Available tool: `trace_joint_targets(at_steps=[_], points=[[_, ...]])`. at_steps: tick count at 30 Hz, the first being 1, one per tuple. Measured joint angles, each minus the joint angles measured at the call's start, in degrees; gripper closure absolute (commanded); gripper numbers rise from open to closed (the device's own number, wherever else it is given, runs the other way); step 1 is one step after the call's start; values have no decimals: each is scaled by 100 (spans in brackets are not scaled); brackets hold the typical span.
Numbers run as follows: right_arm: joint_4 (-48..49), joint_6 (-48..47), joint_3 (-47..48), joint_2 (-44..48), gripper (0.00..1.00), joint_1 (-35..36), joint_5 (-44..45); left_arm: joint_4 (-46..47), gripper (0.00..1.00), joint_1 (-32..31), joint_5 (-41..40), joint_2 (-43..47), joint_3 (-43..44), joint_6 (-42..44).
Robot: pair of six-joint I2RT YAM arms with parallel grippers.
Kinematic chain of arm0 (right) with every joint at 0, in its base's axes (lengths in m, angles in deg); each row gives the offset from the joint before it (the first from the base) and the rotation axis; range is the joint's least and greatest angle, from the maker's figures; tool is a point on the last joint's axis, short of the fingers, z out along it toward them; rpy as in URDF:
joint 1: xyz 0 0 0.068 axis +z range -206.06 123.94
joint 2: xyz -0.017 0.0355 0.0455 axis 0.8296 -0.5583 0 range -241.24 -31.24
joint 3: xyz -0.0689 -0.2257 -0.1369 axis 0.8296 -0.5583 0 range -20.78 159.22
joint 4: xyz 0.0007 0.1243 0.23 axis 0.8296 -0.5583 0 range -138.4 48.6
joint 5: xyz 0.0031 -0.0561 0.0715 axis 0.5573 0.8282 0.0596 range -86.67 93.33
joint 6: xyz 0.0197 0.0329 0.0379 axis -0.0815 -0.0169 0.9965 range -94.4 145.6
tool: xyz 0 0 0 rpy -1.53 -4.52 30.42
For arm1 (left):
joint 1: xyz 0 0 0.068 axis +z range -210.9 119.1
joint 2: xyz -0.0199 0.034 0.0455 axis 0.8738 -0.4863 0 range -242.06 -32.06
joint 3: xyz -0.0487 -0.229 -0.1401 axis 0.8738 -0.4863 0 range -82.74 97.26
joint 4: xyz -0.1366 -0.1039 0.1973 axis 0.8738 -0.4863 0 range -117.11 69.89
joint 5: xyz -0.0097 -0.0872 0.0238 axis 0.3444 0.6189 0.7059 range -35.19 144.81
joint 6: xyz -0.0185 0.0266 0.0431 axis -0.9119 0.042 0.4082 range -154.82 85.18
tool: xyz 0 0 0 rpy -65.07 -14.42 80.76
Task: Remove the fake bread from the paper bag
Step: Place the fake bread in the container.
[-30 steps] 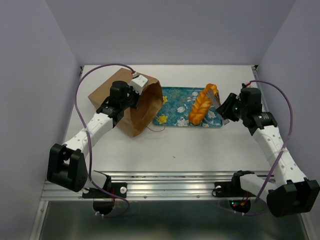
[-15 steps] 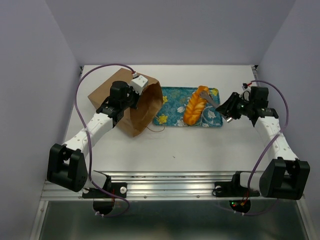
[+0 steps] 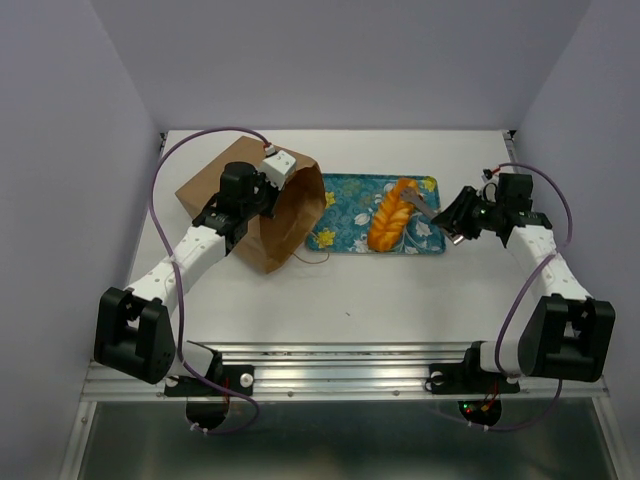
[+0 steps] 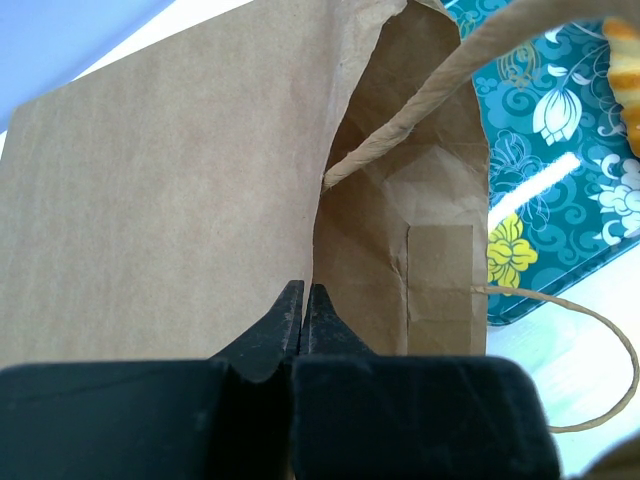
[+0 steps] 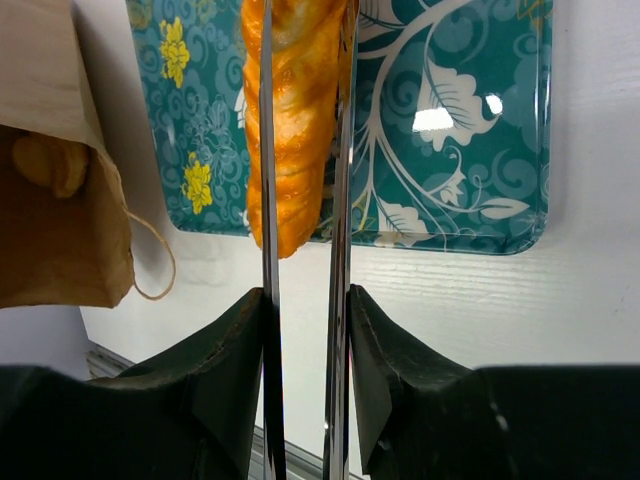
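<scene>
Since a second ago the right arm has pulled its elbow away from the near right corner and lowered the braided loaf (image 3: pixel 390 213), which was tipped up over the right part of the tray (image 3: pixel 350 192) and now lies lower and flatter along it, one end pointing far, the other near. The right fingers (image 3: pixel 423 204) are clamped on metal tongs that hold the loaf, one thin blade on each flank, as the right wrist view shows against the teal flowered tray. At the left, the arm and the paper bag (image 3: pixel 207 186) have not shifted. The bag lies on its side on the worktop (image 3: pixel 400 295) with its open mouth facing right, its rim just beside the tray's left edge. The left fingers (image 4: pixel 290 310) are pinched tight on the bag's wall at the mouth. A cord handle (image 4: pixel 570 320) loops out onto the worktop near the tray. Inside the mouth, the right wrist view catches a small golden lump (image 5: pixel 45 165), too shaded to identify.
</scene>
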Motion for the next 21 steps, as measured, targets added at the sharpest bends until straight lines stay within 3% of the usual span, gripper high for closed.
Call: trace_joint_targets(at_steps=[4, 11, 15, 21], points=[[7, -15, 0, -164, 81, -35, 13, 0, 100, 0, 0, 0, 0, 22], [0, -31, 2, -304, 48, -66, 127, -9, 100, 0, -22, 0, 0, 79], [-4, -52, 15, -302, 41, -66, 251, -11, 100, 0, -22, 0, 0, 83], [-42, -59, 57, -295, 42, -68, 498, -15, 100, 0, -17, 0, 0, 103]])
